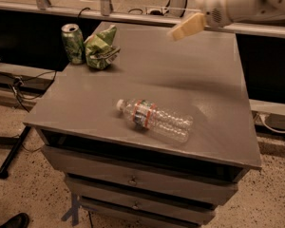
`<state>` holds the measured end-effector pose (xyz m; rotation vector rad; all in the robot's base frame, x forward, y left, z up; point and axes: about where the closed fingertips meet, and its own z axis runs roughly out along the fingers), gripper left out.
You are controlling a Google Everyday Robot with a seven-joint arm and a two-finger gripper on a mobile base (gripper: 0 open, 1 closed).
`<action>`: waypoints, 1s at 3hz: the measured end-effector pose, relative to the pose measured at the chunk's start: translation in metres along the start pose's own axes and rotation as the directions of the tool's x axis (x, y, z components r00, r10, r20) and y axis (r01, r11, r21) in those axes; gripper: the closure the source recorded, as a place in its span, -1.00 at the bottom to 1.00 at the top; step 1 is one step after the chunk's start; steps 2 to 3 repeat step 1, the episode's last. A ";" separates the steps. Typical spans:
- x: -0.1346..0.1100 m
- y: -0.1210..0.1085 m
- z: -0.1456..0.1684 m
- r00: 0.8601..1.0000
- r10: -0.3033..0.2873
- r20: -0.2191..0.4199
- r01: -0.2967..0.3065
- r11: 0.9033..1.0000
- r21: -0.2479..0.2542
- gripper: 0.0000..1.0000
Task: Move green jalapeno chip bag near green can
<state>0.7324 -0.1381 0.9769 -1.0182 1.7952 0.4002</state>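
**Bag sits beside the can, gripper up and off to the side**

The green jalapeno chip bag sits crumpled at the far left corner of the grey surface, just beside the green can; whether the two touch I cannot say. The bag stands more or less on end, its peak tipped up and away from the can.

The gripper hangs above the far edge of the surface, well apart from the bag, with nothing in its hold. I cannot tell whether it is open or closed. From the gripper, the bag lies lower down and to the left as the camera sees it.

A clear plastic bottle lies on its side nearer the front, out of that line.

To my eye the task looks as good as done
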 end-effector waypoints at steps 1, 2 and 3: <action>-0.004 -0.002 -0.006 1.000 -0.014 0.006 0.014 1.000 -0.001 -1.00; -0.004 -0.002 -0.006 1.000 -0.014 0.006 0.014 1.000 -0.001 -1.00; -0.004 -0.002 -0.006 1.000 -0.014 0.006 0.014 1.000 -0.001 -1.00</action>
